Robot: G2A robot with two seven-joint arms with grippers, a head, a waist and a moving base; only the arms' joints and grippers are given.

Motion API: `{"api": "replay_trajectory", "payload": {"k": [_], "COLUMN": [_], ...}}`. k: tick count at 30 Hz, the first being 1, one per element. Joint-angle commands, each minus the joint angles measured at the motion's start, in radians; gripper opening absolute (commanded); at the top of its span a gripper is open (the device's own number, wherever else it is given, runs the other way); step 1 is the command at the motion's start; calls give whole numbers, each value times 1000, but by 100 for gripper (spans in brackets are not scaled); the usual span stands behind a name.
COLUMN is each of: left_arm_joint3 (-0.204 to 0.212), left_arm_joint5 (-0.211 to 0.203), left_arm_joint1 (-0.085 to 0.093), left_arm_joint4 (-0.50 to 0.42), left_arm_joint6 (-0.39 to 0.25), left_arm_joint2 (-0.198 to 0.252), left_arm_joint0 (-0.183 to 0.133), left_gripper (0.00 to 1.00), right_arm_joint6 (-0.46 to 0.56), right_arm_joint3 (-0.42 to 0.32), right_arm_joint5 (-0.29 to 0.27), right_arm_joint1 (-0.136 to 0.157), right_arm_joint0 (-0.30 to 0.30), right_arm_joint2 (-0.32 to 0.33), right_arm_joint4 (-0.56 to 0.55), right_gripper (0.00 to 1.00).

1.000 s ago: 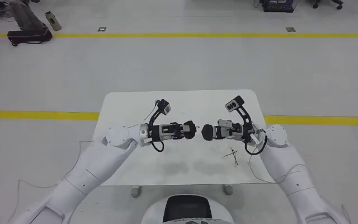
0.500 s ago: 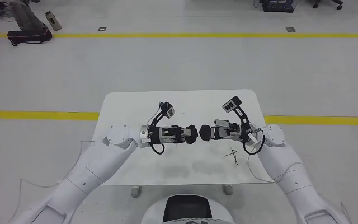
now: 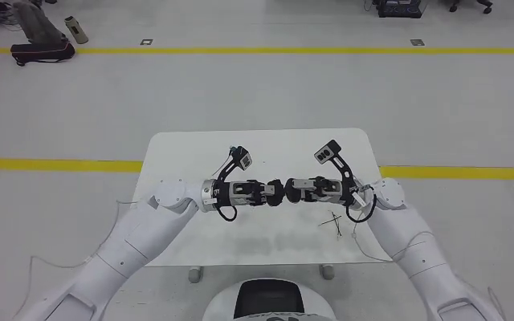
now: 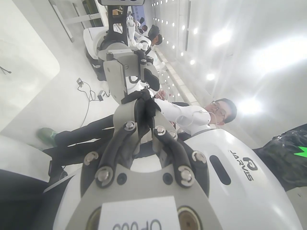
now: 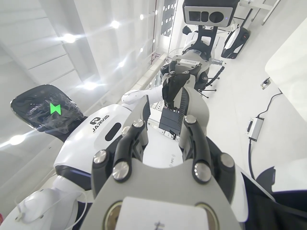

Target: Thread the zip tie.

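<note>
Above the middle of the white table [image 3: 181, 152] my two grippers meet tip to tip. My left gripper [image 3: 275, 191] [image 4: 144, 100] is shut, its black-wrapped fingertips pressed together; I cannot make out a zip tie between them. My right gripper [image 3: 291, 188] [image 5: 168, 98] is open, one finger on either side of the left gripper's tips. Loose black zip ties [image 3: 333, 221] lie on the table below my right arm, apart from both grippers.
The table's front edge runs between my grippers and my body, and its right rounded corner [image 3: 365, 140] is behind the right wrist camera. People sit in the room behind, away from the table.
My right gripper has moved left toward the left gripper, closing the gap between them. The left gripper has shifted slightly toward the middle.
</note>
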Motion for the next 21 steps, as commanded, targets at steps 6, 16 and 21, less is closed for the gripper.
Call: {"api": "replay_trajectory", "payload": {"k": [6, 16, 21], "left_arm_joint3": [0, 0, 0], "left_arm_joint5": [0, 0, 0], "left_arm_joint1": [0, 0, 0], "left_arm_joint4": [0, 0, 0], "left_arm_joint6": [0, 0, 0], "left_arm_joint2": [0, 0, 0], "left_arm_joint0": [0, 0, 0], "left_gripper": [0, 0, 0], "right_arm_joint6": [0, 0, 0], "right_arm_joint3": [-1, 2, 7], "right_arm_joint5": [0, 0, 0], "right_arm_joint1": [5, 10, 10], "right_arm_joint0": [2, 7, 10], "right_arm_joint2": [-11, -17, -18], "right_arm_joint4": [4, 8, 6], "right_gripper": [15, 7, 3]}}
